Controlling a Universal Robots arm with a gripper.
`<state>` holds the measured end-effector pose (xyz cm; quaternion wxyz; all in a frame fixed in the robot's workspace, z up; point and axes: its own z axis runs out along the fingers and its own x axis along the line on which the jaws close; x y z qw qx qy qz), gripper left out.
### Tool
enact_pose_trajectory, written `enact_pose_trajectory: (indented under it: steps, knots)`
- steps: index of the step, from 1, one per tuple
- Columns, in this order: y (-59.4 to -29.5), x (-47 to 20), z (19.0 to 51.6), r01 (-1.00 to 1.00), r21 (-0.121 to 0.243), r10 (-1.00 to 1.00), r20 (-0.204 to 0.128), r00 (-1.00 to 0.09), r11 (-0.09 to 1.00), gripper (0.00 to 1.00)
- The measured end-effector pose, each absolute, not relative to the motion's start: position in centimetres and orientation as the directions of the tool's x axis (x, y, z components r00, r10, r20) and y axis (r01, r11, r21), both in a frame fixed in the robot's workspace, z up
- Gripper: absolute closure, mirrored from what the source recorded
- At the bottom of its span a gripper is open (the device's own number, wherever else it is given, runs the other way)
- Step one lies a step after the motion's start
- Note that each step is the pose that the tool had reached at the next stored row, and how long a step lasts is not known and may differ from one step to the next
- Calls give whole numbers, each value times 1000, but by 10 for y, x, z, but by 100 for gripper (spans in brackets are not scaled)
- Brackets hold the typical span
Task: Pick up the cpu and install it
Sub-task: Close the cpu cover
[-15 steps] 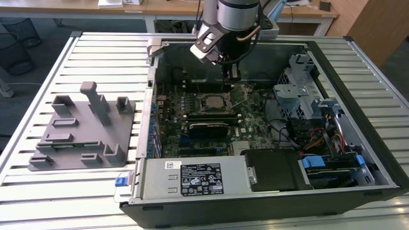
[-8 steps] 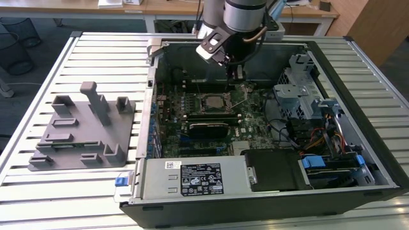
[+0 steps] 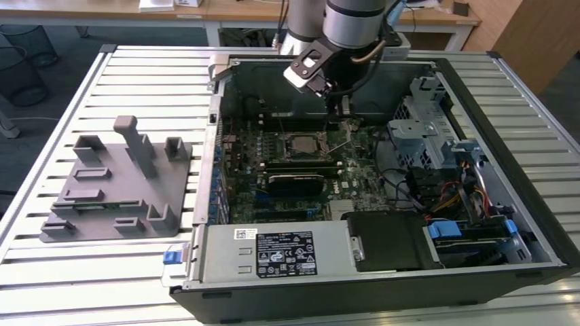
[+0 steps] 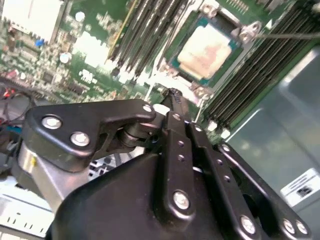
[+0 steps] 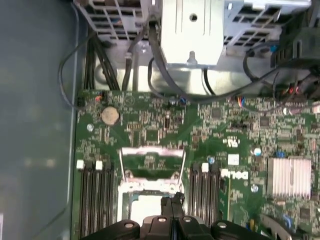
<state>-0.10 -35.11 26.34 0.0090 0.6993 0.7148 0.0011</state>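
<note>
- The computer case point(image 3: 507, 224) lies on its side on the slatted table point(image 3: 109, 285) with the cover off. We judge this is so the circuit board point(image 3: 358, 180) faces up and the arm can reach it from above.
- The cpu point(image 4: 206, 50) sits flat inside the socket point(image 4: 172, 47) on the board, its pale top showing; in the first wrist view its near edge is tucked behind the fingertips.
- The socket's hold-down frame point(image 5: 152, 152) is swung back off the cpu, so nothing covers the chip; the seating looks done and the clamping not yet done.
- The gripper point(image 4: 172, 95) hangs just above the socket's edge, beside the memory slots point(image 4: 145, 30). Its two fingers are pressed together tip to tip with nothing between them, and they look clear of the cpu.
- The grey tray point(image 3: 118, 183) rests on the table at the exterior view's left, well apart from the case; we see no chip on it, which fits the cpu being in the socket.
</note>
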Motion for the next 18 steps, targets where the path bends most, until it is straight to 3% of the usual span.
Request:
enact_pose_trajectory:
  steps: [18]
  knots:
    - [-347, 31, 266, 1000, 12, 1000, -11, -22, 22, 89]
